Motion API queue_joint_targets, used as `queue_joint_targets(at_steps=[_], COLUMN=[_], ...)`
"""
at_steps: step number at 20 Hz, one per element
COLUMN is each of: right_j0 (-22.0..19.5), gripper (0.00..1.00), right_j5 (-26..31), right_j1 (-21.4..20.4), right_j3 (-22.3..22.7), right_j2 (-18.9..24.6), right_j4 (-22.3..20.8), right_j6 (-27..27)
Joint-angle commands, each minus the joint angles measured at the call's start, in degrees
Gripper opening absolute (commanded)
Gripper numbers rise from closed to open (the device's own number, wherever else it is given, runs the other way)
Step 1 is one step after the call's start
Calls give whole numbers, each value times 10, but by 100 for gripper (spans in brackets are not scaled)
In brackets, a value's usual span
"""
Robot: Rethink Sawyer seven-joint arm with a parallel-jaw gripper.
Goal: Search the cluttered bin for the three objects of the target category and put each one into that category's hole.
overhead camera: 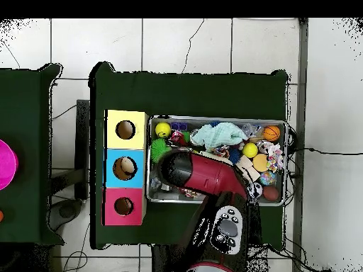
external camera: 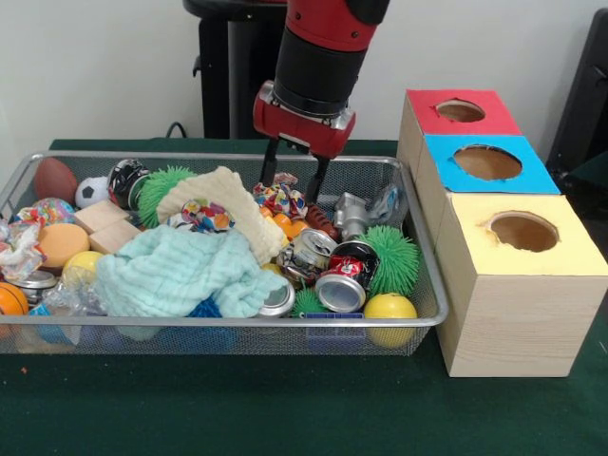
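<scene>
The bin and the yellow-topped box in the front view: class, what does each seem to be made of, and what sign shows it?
The bin: silver wire mesh with a rounded metal rim, somewhat shiny; you can see through its walls. The yellow-topped box: pale wood by its grain lines, though a printed finish is possible; its top looks matte, like paper or paint.

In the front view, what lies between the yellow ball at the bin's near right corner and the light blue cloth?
In the front view, crushed drink cans lie between the yellow ball and the light blue cloth, inside the bin.
</scene>
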Motion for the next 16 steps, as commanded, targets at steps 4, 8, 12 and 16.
queue_joint_targets(at_steps=[4,8,12,16], right_j0=[-31,-27,-22,-8], gripper=[100,100,100,100], right_j5=[-36,5,41,55], right_j1=[49,71,90,101], right_j3=[-16,-66,-106,-122], right_j2=[30,25,22,9], right_j4=[21,28,39,51], right_j6=[114,116,126,146])
